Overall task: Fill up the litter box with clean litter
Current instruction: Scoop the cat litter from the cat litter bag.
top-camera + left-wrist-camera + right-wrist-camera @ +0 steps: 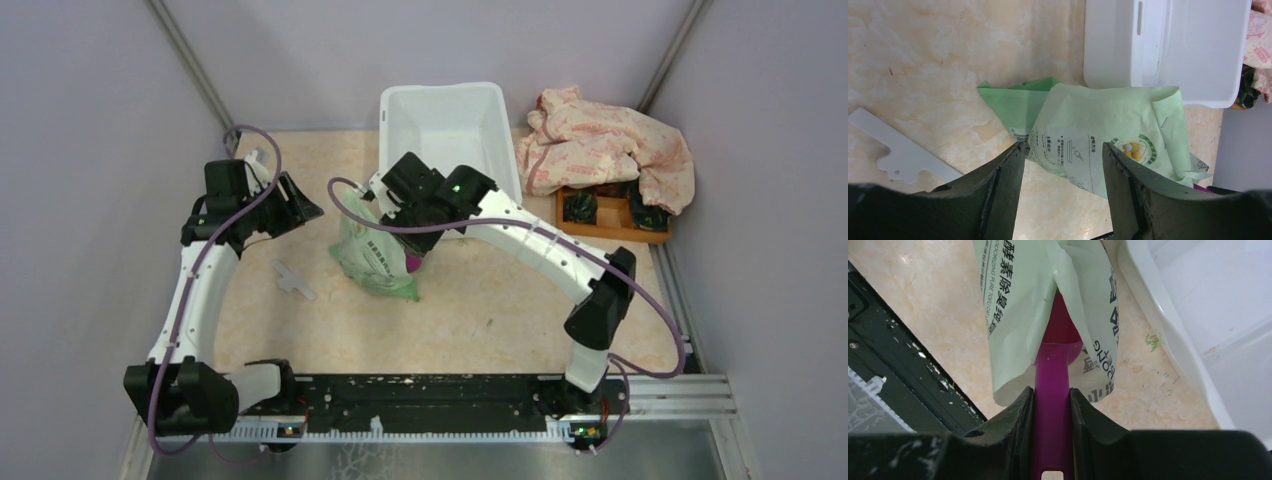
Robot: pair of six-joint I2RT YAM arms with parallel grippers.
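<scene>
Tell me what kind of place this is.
Likely a robotics lab test cell staged for a pet-care chore: a left arm and right arm bolted to a rail, a white litter box and green litter bag.

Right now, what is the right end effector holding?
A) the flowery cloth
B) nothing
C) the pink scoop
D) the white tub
C: the right end effector is shut on the handle of the pink scoop, whose front end reaches into the green bag.
</scene>
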